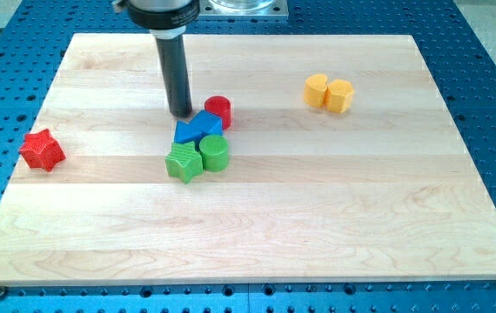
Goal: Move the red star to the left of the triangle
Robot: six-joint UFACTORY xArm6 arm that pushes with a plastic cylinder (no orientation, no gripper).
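Red star (42,149) lies flat, no long axis, 1 point toward the view's top.

red star (42,149) lies well left of blue triangle (197,128).

Single view only, so no shared ground with any other; mounting unknown. Set above the near edge of the wooden board (318,226), looking down and away at a slant; far edge narrower than the near one. Distant enough to hold almost the whole board, near corners just cut off, with blue perforated table (492,69) showing left, right and near; dark rod (177,74) entering from the far side, its mount cropped at the top.
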